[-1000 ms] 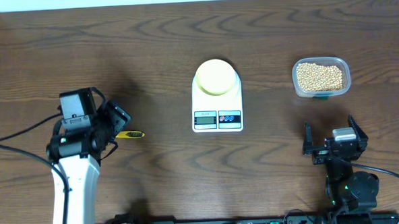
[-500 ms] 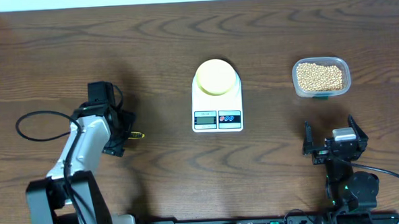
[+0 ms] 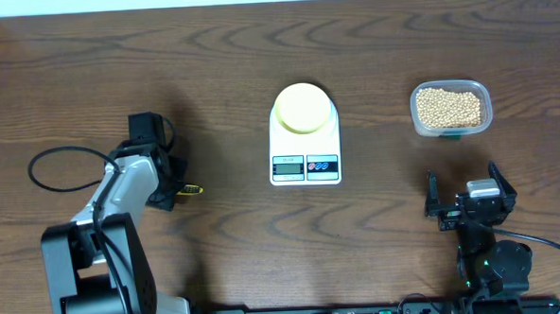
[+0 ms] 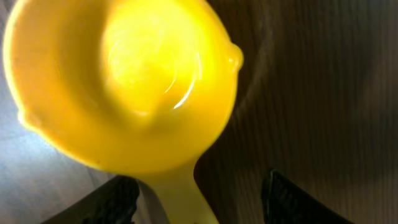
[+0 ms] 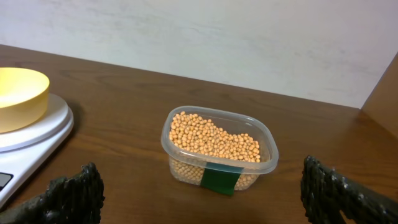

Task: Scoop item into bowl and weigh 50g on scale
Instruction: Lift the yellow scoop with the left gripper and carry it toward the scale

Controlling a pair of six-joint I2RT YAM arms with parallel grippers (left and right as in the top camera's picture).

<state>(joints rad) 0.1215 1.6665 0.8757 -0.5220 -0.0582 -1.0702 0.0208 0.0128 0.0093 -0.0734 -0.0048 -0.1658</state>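
As the overhead view shows, the bowl [image 3: 303,108] sits on the scale [image 3: 304,150] at mid-table, the beans [image 3: 448,108] fill a tub [image 3: 487,98] well to its right, and wide table [image 3: 228,55] wood lies between them. Far left, the left gripper [image 3: 172,185] covers a yellow scoop [image 3: 192,189]. From the left wrist, its fingers [image 4: 118,199] stand apart astride the handle, not pinching it. From the right wrist, the right gripper [image 5: 199,205] gapes wide and empty, facing the tub.

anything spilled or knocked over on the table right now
Nothing stands out. The beans all sit inside the clear tub, none on the table; the bowl sits upright on the scale; the yellow scoop is empty, below the left gripper.
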